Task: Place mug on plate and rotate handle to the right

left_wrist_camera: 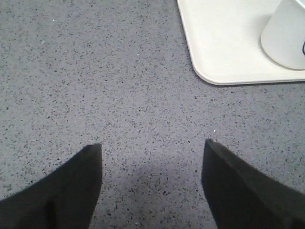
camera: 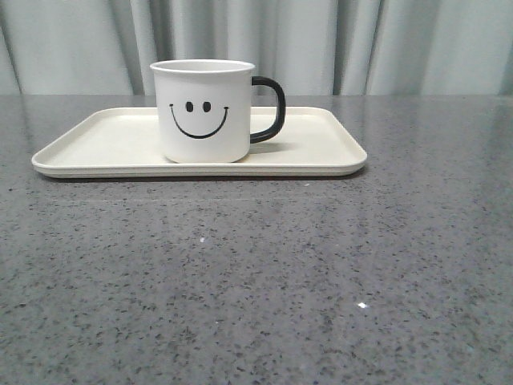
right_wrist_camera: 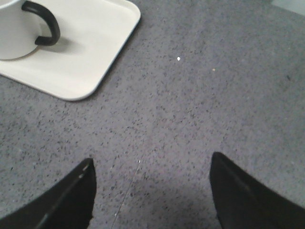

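The white mug [camera: 205, 112] with a black smiley face stands upright on the cream plate [camera: 96, 144], near its middle. Its black handle [camera: 269, 108] points to the right. Neither gripper shows in the front view. In the left wrist view my left gripper [left_wrist_camera: 152, 148] is open and empty over bare table, short of the plate's corner [left_wrist_camera: 214, 57] and the mug [left_wrist_camera: 286, 36]. In the right wrist view my right gripper [right_wrist_camera: 152, 162] is open and empty over bare table, apart from the plate [right_wrist_camera: 90, 52], the mug [right_wrist_camera: 14, 33] and its handle [right_wrist_camera: 47, 26].
The grey speckled table [camera: 256, 281] stretches in front of the plate. A pale curtain [camera: 361, 40] hangs behind the table's far edge.
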{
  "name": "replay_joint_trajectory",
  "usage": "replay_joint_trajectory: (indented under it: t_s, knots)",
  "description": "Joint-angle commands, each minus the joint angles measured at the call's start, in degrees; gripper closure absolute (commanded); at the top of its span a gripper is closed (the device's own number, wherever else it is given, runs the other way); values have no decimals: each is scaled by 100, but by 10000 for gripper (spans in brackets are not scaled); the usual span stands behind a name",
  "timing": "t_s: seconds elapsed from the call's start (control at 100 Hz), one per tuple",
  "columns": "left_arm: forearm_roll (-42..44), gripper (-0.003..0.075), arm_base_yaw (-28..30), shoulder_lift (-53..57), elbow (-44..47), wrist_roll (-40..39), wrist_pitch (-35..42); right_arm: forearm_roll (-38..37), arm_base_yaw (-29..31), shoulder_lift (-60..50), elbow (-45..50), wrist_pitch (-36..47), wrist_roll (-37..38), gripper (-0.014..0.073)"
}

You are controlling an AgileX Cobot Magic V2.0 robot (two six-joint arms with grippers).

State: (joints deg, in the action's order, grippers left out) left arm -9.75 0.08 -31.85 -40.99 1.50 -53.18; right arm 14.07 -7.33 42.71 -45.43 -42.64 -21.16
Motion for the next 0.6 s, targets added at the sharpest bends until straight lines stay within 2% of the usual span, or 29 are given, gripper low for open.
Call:
replay_joint_trajectory:
  t_s: [0.0, 0.22, 0.39, 0.49, 0.59]
  knots:
    - [-106, 283, 22, -13, -143, -44, 424, 35, 33, -446, 169, 394, 122, 84]
    - [-106, 283, 22, -13, -143, -44, 424, 35, 33, -1413, 707, 676, 210, 84]
    - [-106, 283, 22, -13, -143, -44, 424, 35, 33, -1693, 905, 891, 210, 91]
    - [-106, 283, 22, -13, -143, -44, 424, 35, 33, -1680, 905, 896, 210, 170]
    - [-106, 303, 22, -13, -143, -44, 424, 35, 33, -1680, 905, 890, 210, 329]
